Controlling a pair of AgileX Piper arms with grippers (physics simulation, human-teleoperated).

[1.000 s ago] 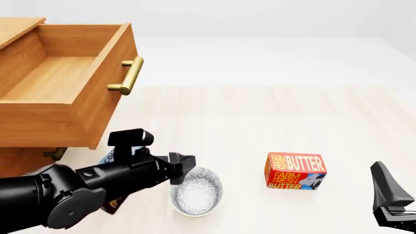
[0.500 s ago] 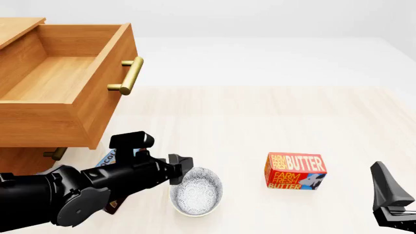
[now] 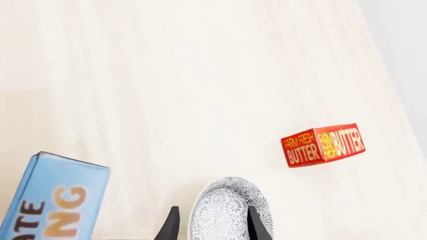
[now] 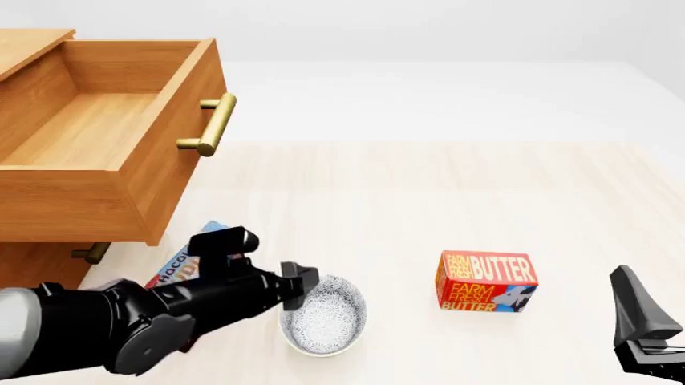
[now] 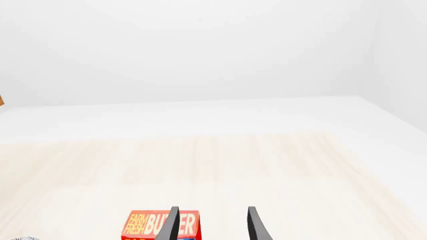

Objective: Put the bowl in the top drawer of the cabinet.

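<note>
The bowl, white with blue-grey speckles, stands on the table near the front. In the left wrist view, one finger of my left gripper is over the inside of the bowl. The other finger is outside its rim. This gripper is open and straddles the bowl's left wall. The cabinet stands at the far left. Its top drawer is pulled out, with nothing in it. My right gripper waits open at the front right, far from the bowl, with nothing between its fingers.
A red butter box lies to the right of the bowl. A blue box lies under my left arm, beside the cabinet. The top drawer's brass handle sticks out over the table, and the lower drawer's handle shows beneath.
My left gripper has sunk a little onto the bowl's left rim. The arm behind it has dropped lower and uncovered more of the blue box. The right arm has not moved.
</note>
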